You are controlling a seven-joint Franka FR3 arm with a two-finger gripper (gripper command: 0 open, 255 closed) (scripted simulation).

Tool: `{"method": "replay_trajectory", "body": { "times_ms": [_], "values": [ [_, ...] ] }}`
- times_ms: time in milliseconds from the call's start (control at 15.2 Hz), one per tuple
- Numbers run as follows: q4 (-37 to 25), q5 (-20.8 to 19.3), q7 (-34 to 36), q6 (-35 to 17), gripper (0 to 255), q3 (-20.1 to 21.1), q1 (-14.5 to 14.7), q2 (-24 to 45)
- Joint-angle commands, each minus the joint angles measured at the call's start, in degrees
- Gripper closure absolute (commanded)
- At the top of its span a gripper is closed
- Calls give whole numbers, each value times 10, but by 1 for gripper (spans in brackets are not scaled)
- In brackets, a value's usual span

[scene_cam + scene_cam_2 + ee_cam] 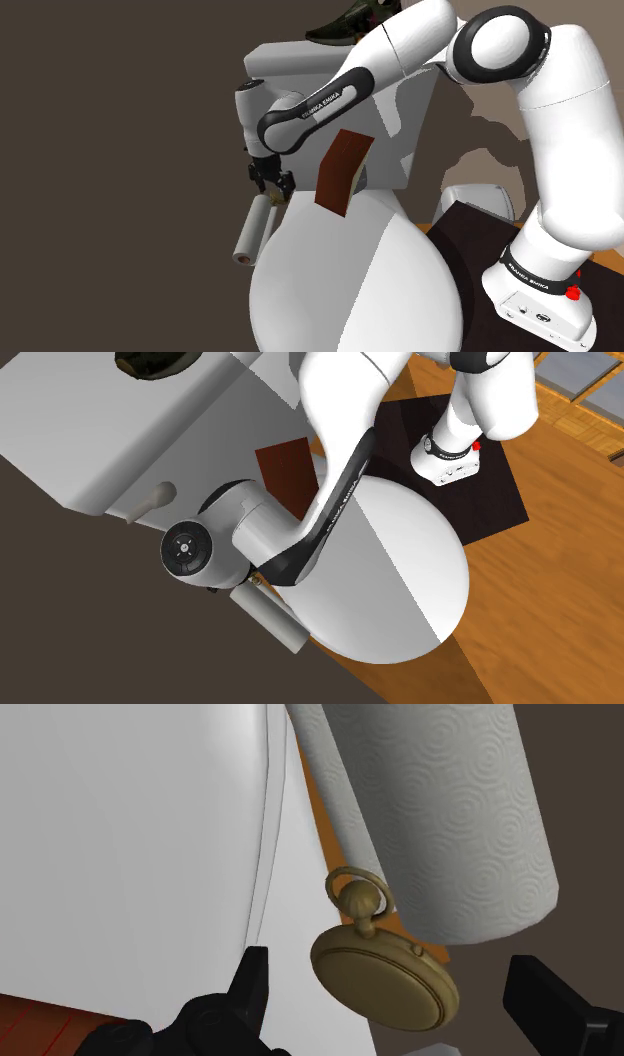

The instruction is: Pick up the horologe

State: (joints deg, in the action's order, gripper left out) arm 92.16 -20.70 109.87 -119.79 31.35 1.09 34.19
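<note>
My gripper (390,966) stands wide open and empty. The brass pocket watch (385,987) sits untouched between its fingers (252,989), at the white toilet's (130,834) edge beside the paper towel roll (440,814), ring end farthest from me.

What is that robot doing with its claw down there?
The white robot arm reaches down at the edge of the white toilet for a gold-coloured pocket watch. Its black claw is open, with the watch between the fingers but not gripped yet. A paper towel roll lies right next to it.
</note>
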Motion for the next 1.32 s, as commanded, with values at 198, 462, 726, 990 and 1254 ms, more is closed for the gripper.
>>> {"method": "replay_trajectory", "body": {
  "times_ms": [198,462,726,990,1254],
  "values": [
    [8,-12,10,-26,0,-8,6,20],
    [9,-13,10,-30,255,-10,6,23],
    [13,-12,11,-30,255,-8,5,19],
    [9,-13,10,-29,255,-9,6,22],
    [2,-3,5,-7,255,-3,3,6]
  ]
}}
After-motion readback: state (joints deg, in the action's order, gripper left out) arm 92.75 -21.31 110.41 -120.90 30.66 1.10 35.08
